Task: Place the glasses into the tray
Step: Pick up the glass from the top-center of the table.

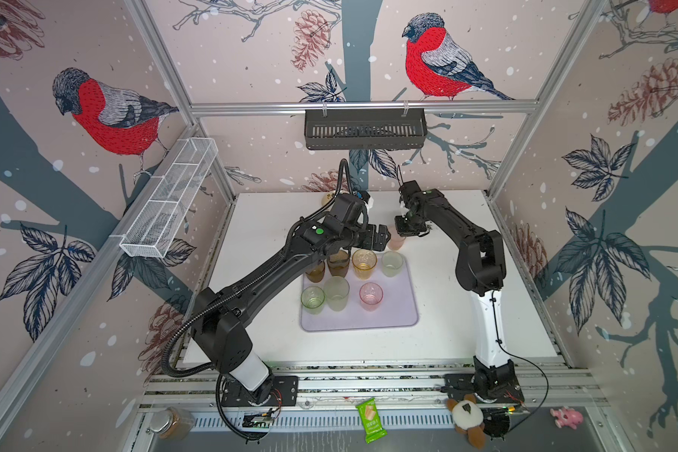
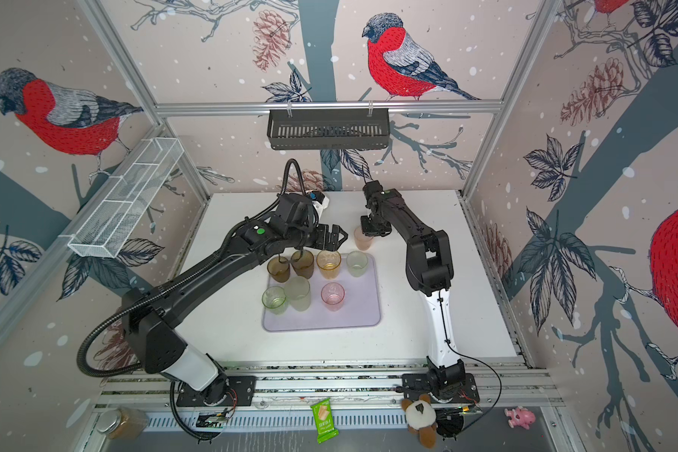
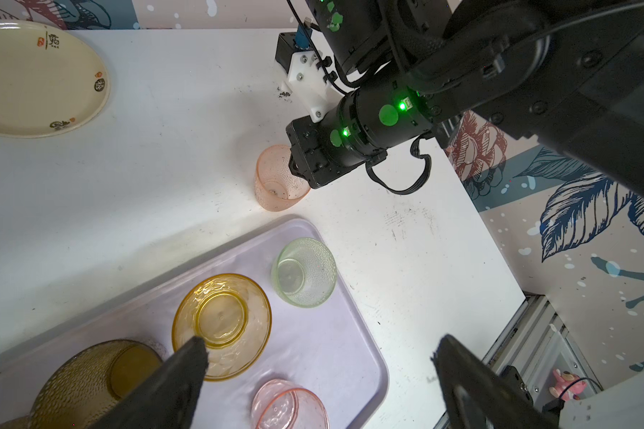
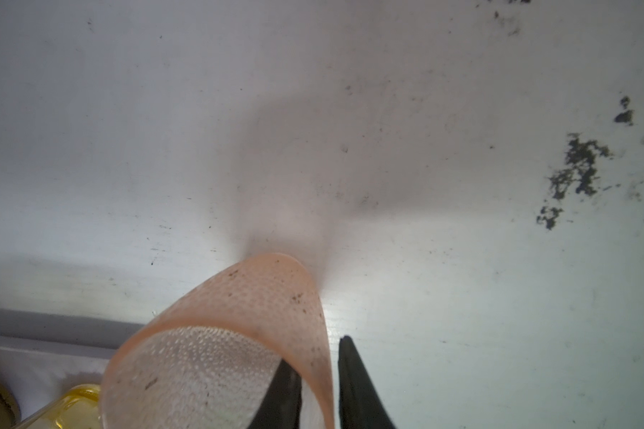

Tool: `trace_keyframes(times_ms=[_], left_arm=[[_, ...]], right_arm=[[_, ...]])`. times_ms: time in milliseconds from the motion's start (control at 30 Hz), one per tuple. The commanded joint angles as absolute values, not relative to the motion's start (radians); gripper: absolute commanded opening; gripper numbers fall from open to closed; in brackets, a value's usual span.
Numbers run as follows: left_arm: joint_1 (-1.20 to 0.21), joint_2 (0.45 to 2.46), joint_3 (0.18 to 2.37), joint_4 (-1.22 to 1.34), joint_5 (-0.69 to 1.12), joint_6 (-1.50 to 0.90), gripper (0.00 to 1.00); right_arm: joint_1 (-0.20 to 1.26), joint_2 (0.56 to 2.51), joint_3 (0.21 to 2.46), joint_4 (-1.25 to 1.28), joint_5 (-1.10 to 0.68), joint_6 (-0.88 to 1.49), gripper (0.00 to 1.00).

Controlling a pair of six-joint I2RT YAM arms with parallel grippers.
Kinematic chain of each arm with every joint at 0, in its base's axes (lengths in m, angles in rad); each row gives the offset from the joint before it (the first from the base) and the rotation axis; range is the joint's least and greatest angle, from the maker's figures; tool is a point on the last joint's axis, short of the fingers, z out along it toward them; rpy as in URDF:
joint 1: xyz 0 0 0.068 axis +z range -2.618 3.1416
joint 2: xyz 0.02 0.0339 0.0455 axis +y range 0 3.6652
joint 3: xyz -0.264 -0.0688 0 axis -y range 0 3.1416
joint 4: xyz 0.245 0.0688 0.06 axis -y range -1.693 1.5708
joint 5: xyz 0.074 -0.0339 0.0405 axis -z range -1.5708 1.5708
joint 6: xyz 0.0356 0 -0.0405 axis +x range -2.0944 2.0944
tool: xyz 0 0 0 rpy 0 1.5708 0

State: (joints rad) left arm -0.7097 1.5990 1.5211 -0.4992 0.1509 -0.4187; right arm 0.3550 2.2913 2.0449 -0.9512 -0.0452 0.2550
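A peach glass (image 1: 395,243) (image 2: 363,240) (image 3: 276,182) stands upright on the white table, just beyond the tray's far edge. My right gripper (image 1: 402,231) (image 4: 315,353) comes down on it from above. One finger is inside the glass and one outside, closing on its wall (image 4: 238,297). The pale lavender tray (image 1: 392,317) (image 2: 357,317) (image 3: 331,353) holds several glasses: brown (image 1: 338,263), amber (image 1: 364,264) (image 3: 222,319), green (image 1: 392,263) (image 3: 303,273), frosted (image 1: 336,292) and pink (image 1: 370,296). My left gripper (image 1: 382,238) (image 3: 320,349) hovers open above the tray's far side, holding nothing.
A cream plate (image 3: 34,78) lies on the table at the far left. Dark crumbs (image 4: 577,167) dot the table near the peach glass. A black slotted basket (image 1: 365,129) hangs on the back rail and a white mesh basket (image 1: 169,203) on the left rail.
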Motion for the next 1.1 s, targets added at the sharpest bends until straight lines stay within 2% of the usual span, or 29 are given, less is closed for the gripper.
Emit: trace_keyframes(times_ms=[0, 700, 1067], left_arm=[[-0.710, 1.589, 1.519, -0.487, 0.135, -0.407, 0.96], [-0.710, 1.579, 1.505, -0.476, 0.129, -0.417, 0.96], [-0.710, 1.549, 1.458, -0.445, 0.118, -0.421, 0.96]], right_arm=[[0.356, 2.287, 2.045, -0.949, -0.031, 0.247, 0.19], [0.350, 2.254, 2.063, -0.958, -0.006, 0.244, 0.06], [0.345, 2.189, 2.124, -1.020, 0.021, 0.242, 0.04]])
